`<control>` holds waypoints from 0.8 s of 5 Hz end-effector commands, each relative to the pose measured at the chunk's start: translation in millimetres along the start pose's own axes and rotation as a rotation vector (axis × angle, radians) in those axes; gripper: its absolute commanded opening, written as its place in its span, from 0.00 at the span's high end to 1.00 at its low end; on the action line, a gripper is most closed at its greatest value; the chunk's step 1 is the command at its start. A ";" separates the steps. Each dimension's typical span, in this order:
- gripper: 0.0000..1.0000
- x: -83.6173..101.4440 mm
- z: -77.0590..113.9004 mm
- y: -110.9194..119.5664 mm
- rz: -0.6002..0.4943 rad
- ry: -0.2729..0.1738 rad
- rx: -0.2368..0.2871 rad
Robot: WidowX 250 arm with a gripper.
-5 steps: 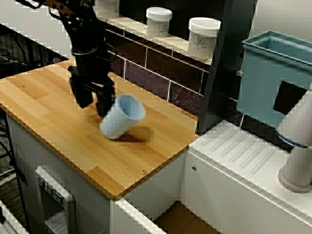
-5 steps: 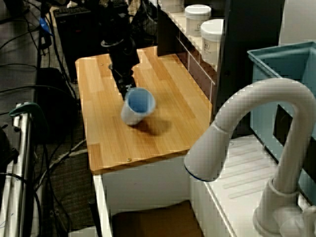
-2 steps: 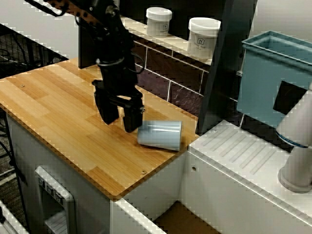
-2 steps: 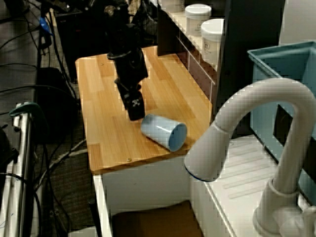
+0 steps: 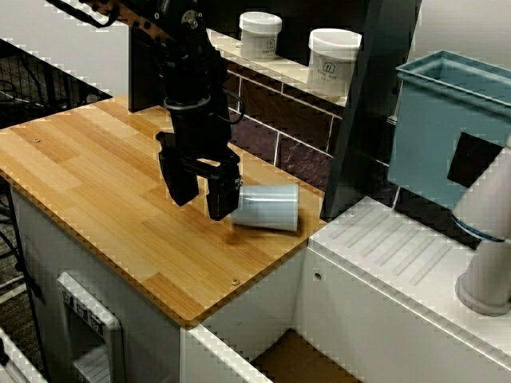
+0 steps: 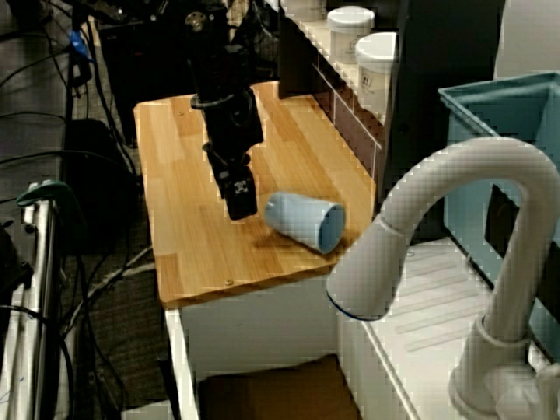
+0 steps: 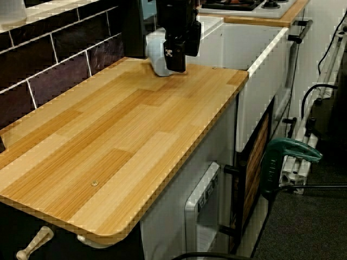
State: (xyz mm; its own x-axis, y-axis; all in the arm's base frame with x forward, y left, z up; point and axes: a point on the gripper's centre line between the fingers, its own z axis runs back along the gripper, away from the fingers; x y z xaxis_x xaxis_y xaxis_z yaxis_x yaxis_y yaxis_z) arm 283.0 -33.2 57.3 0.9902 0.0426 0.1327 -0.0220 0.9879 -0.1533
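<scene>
A pale blue cup lies on its side near the right end of the wooden counter, its mouth turned toward the sink side. My black gripper stands open just left of it, fingers pointing down. Its right finger is at the cup's base, and nothing is between the fingers. In the view from over the tap, the gripper hangs beside the cup, whose open mouth shows. In the view along the counter, the gripper covers most of the cup.
Two white jars stand on the shelf above the dark tiled wall. A white draining board adjoins the counter's right edge, with a teal bin and a white tap beyond. Cables hang left of the counter.
The cup leaned tilted against the fingers mid-counter. It has since tipped onto its side and rolled right toward the counter's end. The gripper has moved right after it.
</scene>
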 end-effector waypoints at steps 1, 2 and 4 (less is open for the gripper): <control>0.00 18.2 54.7 32.7 0.021 -0.111 0.073; 0.00 29.8 66.5 45.5 -0.046 -0.094 0.043; 0.00 55.1 72.2 52.4 -0.357 0.018 -0.086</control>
State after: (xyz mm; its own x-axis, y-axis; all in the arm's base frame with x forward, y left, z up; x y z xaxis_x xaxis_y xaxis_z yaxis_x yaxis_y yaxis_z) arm 323.0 23.9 108.7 0.9473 -0.2912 0.1339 0.3141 0.9265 -0.2073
